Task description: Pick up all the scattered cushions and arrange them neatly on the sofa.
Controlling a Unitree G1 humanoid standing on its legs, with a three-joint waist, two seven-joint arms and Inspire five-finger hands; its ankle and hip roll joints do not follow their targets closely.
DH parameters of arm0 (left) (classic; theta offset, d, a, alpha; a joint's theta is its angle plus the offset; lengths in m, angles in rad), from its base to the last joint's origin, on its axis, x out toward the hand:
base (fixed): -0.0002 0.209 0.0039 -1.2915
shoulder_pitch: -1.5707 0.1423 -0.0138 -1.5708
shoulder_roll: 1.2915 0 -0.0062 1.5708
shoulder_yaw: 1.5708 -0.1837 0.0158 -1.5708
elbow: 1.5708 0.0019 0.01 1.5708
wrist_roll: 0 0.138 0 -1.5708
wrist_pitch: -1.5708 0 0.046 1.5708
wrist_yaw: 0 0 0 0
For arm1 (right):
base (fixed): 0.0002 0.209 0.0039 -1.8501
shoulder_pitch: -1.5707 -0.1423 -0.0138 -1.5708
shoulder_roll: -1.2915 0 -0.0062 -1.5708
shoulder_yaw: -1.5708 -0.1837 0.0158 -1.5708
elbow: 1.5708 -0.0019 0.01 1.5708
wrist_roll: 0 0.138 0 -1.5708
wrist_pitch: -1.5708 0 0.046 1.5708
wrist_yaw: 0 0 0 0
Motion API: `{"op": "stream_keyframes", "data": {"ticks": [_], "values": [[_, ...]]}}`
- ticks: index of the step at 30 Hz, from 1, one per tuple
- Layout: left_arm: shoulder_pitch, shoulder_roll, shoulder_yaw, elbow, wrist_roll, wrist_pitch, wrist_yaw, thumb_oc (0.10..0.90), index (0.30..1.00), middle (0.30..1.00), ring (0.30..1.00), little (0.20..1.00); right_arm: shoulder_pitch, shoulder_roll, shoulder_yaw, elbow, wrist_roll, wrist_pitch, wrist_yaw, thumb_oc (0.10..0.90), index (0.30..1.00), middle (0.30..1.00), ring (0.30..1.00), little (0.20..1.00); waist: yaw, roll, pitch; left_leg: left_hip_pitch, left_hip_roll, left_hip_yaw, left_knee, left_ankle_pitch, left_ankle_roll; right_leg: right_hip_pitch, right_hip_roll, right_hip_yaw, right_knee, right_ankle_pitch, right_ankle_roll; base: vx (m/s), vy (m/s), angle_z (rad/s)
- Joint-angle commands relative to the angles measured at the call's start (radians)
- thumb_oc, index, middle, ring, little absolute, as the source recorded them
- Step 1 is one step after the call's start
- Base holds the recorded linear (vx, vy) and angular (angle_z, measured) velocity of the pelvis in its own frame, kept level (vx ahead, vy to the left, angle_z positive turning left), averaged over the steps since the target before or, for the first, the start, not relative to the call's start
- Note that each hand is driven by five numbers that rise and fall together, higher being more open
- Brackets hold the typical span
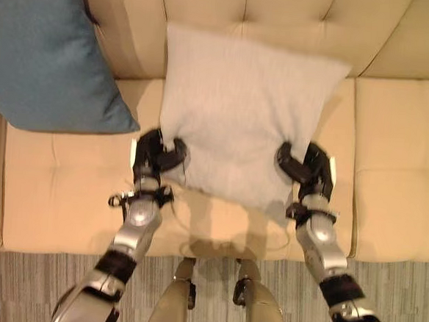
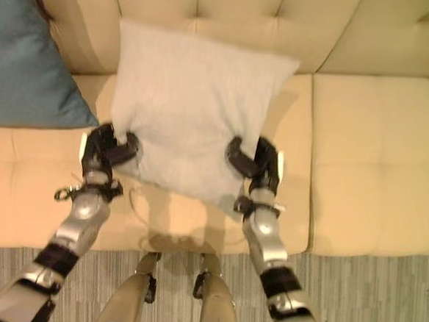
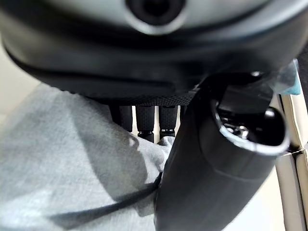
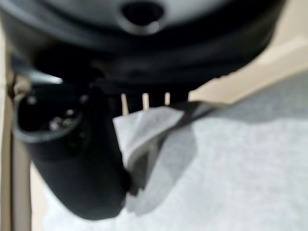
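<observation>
Both hands on the light grey cushion (image 1: 239, 118); it is held over the left seat of the cream sofa (image 1: 399, 159), top edge in the air in front of the tufted backrest (image 1: 283, 18), lower edge hanging over the seat cushion near the front.

Left hand (image 1: 156, 155) clamped on the cushion's lower left corner; thumb over the front face, fingers (image 3: 144, 120) curled behind the fabric, per left wrist view; grey cloth bunched between thumb and fingers.

Right hand (image 1: 306, 167) clamped on the lower right corner; right wrist view shows a fold of the grey fabric pinched between the thumb and the fingers (image 4: 144, 103); cream upholstery visible just past the cushion edge.

Cushion slightly skewed: upper right corner points out toward the seam between left and right seat; lower edge sags between the two hands; it is carried by the hands.

Blue cushion (image 1: 45, 53) at the sofa's left end, propped against the backrest and the left seat; its lower right corner comes near the grey cushion's left edge and the left hand, but apart from both.

Right seat of the sofa bare; striped grey rug (image 1: 411, 293) on the floor in front of the sofa.
</observation>
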Motion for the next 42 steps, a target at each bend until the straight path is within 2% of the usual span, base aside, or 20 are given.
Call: {"op": "stream_keyframes", "data": {"ticks": [1, 3, 10, 13, 18, 23, 25, 27, 30, 33, 34, 36, 37, 38, 40, 41, 42], "values": [[-0.038, -0.022, -0.021, -0.107, 0.046, -0.099, -0.104, 0.400, 0.300, 0.300, 0.300, 0.300, 0.000, 0.052, 0.000, -0.101, -0.081, -0.084, 0.078, 0.400, 0.300, 0.300, 0.300, 0.300, -0.003, -0.030, -0.202, 0.059, -0.032, 0.041, 0.001, -0.128, 0.017, 0.072, -0.011, 0.031, 0.004, -0.091, 0.077, 0.07, -0.006, -0.21], [0.086, -0.010, 0.002, -0.157, 0.041, -0.083, -0.146, 0.400, 0.300, 0.300, 0.300, 0.300, 0.103, 0.040, -0.035, -0.136, -0.107, -0.066, 0.105, 0.400, 0.300, 0.300, 0.300, 0.300, -0.011, -0.030, -0.221, 0.138, -0.032, 0.052, 0.001, -0.144, 0.030, 0.145, -0.004, 0.038, 0.004, -0.108, 0.075, 0.11, 0.000, -0.20], [0.259, 0.035, 0.009, -0.262, 0.036, -0.046, -0.239, 0.400, 0.300, 0.300, 0.300, 0.300, 0.274, 0.029, -0.111, -0.204, -0.133, -0.041, 0.156, 0.400, 0.300, 0.300, 0.300, 0.300, -0.030, -0.018, -0.264, 0.298, -0.031, 0.078, 0.004, -0.190, 0.051, 0.284, -0.002, 0.059, 0.033, -0.149, 0.076, 0.07, 0.034, -0.14], [0.301, 0.039, 0.008, -0.289, 0.030, -0.030, -0.261, 0.400, 0.300, 0.300, 0.300, 0.300, 0.323, 0.019, -0.130, -0.221, -0.158, -0.027, 0.169, 0.400, 0.300, 0.300, 0.300, 0.300, -0.033, -0.017, -0.282, 0.351, -0.037, 0.091, 0.012, -0.215, 0.062, 0.327, -0.005, 0.071, 0.045, -0.160, 0.081, 0.07, 0.079, -0.18], [0.317, 0.032, -0.003, -0.289, 0.036, -0.019, -0.261, 0.400, 0.300, 0.300, 0.300, 0.300, 0.344, 0.022, -0.141, -0.225, -0.193, -0.020, 0.159, 0.400, 0.300, 0.300, 0.300, 0.300, -0.042, -0.016, -0.279, 0.388, -0.042, 0.117, 0.008, -0.225, 0.077, 0.334, -0.009, 0.100, 0.055, -0.148, 0.098, -0.01, 0.070, -0.17], [0.314, 0.052, 0.001, -0.287, 0.054, -0.018, -0.256, 0.400, 0.300, 0.300, 0.300, 0.300, 0.322, 0.040, -0.128, -0.220, -0.188, -0.022, 0.152, 0.400, 0.300, 0.300, 0.300, 0.300, -0.048, -0.015, -0.253, 0.367, -0.041, 0.168, 0.001, -0.212, 0.093, 0.259, -0.011, 0.131, 0.122, -0.124, 0.128, -0.17, 0.057, -0.49], [0.311, 0.069, 0.000, -0.301, 0.062, -0.019, -0.258, 0.400, 0.300, 0.300, 0.300, 0.300, 0.310, 0.045, -0.119, -0.224, -0.193, -0.024, 0.150, 0.400, 0.300, 0.300, 0.300, 0.300, -0.037, -0.006, -0.220, 0.341, -0.024, 0.186, 0.008, -0.186, 0.103, 0.232, -0.002, 0.088, 0.238, -0.173, 0.108, -0.32, 0.038, -0.77], [0.323, 0.074, 0.008, -0.312, 0.063, -0.018, -0.263, 0.400, 0.300, 0.300, 0.300, 0.300, 0.313, 0.046, -0.117, -0.233, -0.201, -0.031, 0.148, 0.400, 0.300, 0.300, 0.300, 0.300, -0.024, -0.004, -0.214, 0.328, -0.019, 0.189, 0.014, -0.175, 0.110, 0.250, 0.004, 0.069, 0.326, -0.237, 0.093, -0.20, 0.002, -0.33], [0.327, 0.074, 0.018, -0.308, 0.052, -0.015, -0.263, 0.400, 0.300, 0.300, 0.300, 0.300, 0.310, 0.052, -0.107, -0.239, -0.211, -0.035, 0.145, 0.400, 0.300, 0.300, 0.300, 0.300, 0.007, -0.010, -0.227, 0.288, -0.017, 0.211, 0.026, -0.160, 0.117, 0.300, 0.000, 0.035, 0.403, -0.291, 0.081, -0.19, -0.040, -0.19], [0.331, 0.064, 0.022, -0.309, 0.038, -0.016, -0.264, 0.400, 0.300, 0.300, 0.300, 0.300, 0.304, 0.052, -0.102, -0.246, -0.222, -0.030, 0.132, 0.400, 0.300, 0.300, 0.300, 0.300, 0.055, -0.035, -0.242, 0.238, -0.019, 0.251, 0.051, -0.142, 0.109, 0.379, -0.007, -0.014, 0.285, -0.300, 0.074, -0.16, -0.092, -0.29], [0.331, 0.065, 0.022, -0.309, 0.038, -0.017, -0.264, 0.400, 0.300, 0.300, 0.300, 0.300, 0.304, 0.052, -0.102, -0.246, -0.222, -0.030, 0.132, 0.400, 0.300, 0.300, 0.300, 0.300, 0.055, -0.035, -0.243, 0.236, -0.018, 0.251, 0.053, -0.143, 0.108, 0.381, -0.007, -0.014, 0.279, -0.298, 0.074, -0.12, -0.122, -0.25], [0.338, 0.055, 0.012, -0.307, 0.035, -0.013, -0.269, 0.400, 0.300, 0.300, 0.300, 0.300, 0.309, 0.035, -0.111, -0.273, -0.230, -0.030, 0.118, 0.400, 0.300, 0.300, 0.300, 0.300, 0.060, -0.046, -0.245, 0.187, -0.009, 0.243, 0.068, -0.109, 0.088, 0.420, 0.038, 0.011, 0.147, -0.320, 0.047, -0.13, -0.173, -0.20], [0.338, 0.054, 0.012, -0.307, 0.035, -0.013, -0.269, 0.400, 0.300, 0.300, 0.300, 0.300, 0.309, 0.035, -0.111, -0.273, -0.230, -0.030, 0.118, 0.400, 0.300, 0.300, 0.300, 0.300, 0.060, -0.046, -0.245, 0.186, -0.009, 0.243, 0.068, -0.108, 0.088, 0.420, 0.038, 0.011, 0.147, -0.319, 0.047, -0.29, -0.219, -0.16], [0.312, 0.047, -0.009, -0.300, 0.017, -0.011, -0.265, 0.400, 0.300, 0.300, 0.300, 0.300, 0.304, 0.011, -0.118, -0.295, -0.233, -0.032, 0.098, 0.400, 0.300, 0.300, 0.300, 0.300, 0.051, -0.036, -0.229, 0.140, 0.006, 0.227, 0.074, -0.069, 0.067, 0.405, 0.062, 0.013, 0.118, -0.313, 0.030, -0.27, -0.149, -0.08], [0.306, 0.045, -0.015, -0.299, 0.019, -0.011, -0.266, 0.400, 0.300, 0.300, 0.300, 0.300, 0.307, 0.003, -0.122, -0.300, -0.238, -0.031, 0.095, 0.400, 0.300, 0.300, 0.300, 0.300, 0.045, -0.033, -0.228, 0.138, 0.008, 0.220, 0.074, -0.066, 0.063, 0.407, 0.066, 0.008, 0.112, -0.310, 0.028, -0.19, -0.100, 0.09], [0.296, 0.044, -0.025, -0.302, 0.022, -0.010, -0.263, 0.400, 0.300, 0.300, 0.300, 0.300, 0.307, -0.005, -0.124, -0.301, -0.239, -0.031, 0.092, 0.400, 0.300, 0.300, 0.300, 0.300, 0.044, -0.032, -0.218, 0.124, 0.011, 0.202, 0.087, -0.057, 0.055, 0.405, 0.069, 0.014, 0.113, -0.308, 0.023, -0.26, -0.045, 0.17], [0.269, 0.040, -0.042, -0.311, 0.024, -0.012, -0.250, 0.400, 0.300, 0.300, 0.300, 0.300, 0.289, -0.014, -0.118, -0.287, -0.231, -0.030, 0.082, 0.400, 0.300, 0.300, 0.300, 0.300, 0.049, -0.034, -0.180, 0.096, -0.002, 0.100, 0.143, -0.072, 0.036, 0.378, 0.068, 0.029, 0.132, -0.293, 0.013, -0.26, -0.045, 0.07]]}}
